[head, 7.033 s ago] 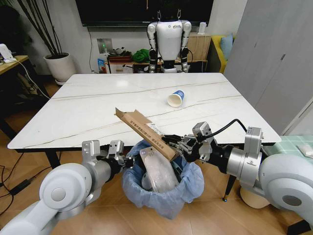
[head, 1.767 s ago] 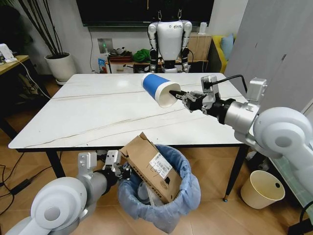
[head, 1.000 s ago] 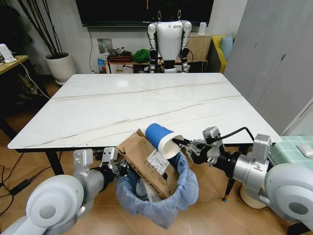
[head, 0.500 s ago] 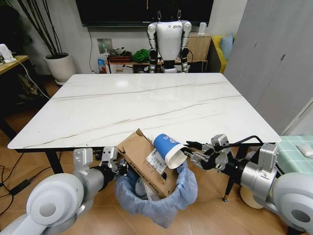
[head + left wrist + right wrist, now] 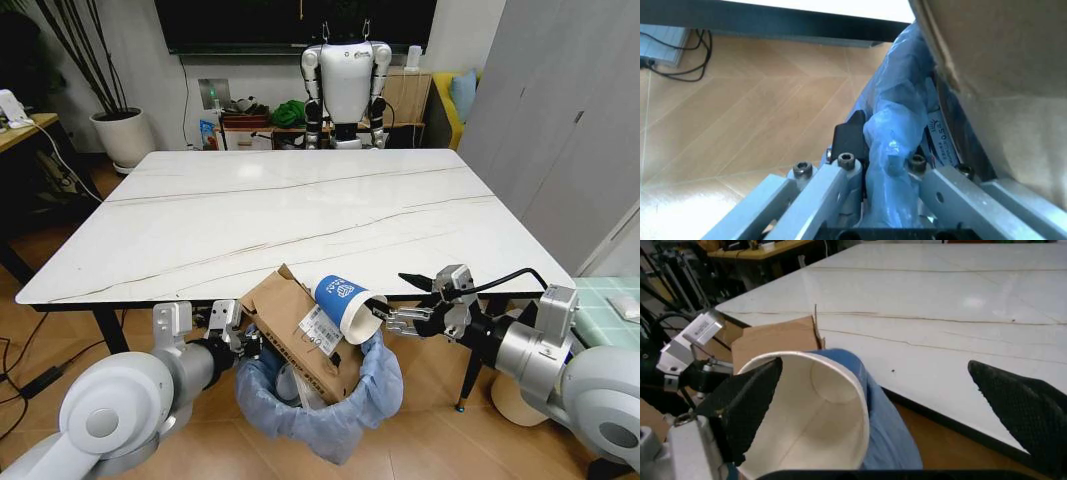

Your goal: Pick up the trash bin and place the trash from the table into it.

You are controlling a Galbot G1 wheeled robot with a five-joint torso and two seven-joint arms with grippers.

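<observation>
Now released: the paper cup rests on the cardboard box in the trash bin, lower centre; right gripper spread wide, empty; left gripper clamped on the bag-lined rim. Nothing is left on the table.

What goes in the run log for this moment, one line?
left claw: shut on trash bin rim | right claw: open beside paper cup | paper cup: on cardboard box in trash bin | table

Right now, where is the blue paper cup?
In the head view, the paper cup lies on the cardboard box atop the trash bin, just left of the right gripper.
</observation>
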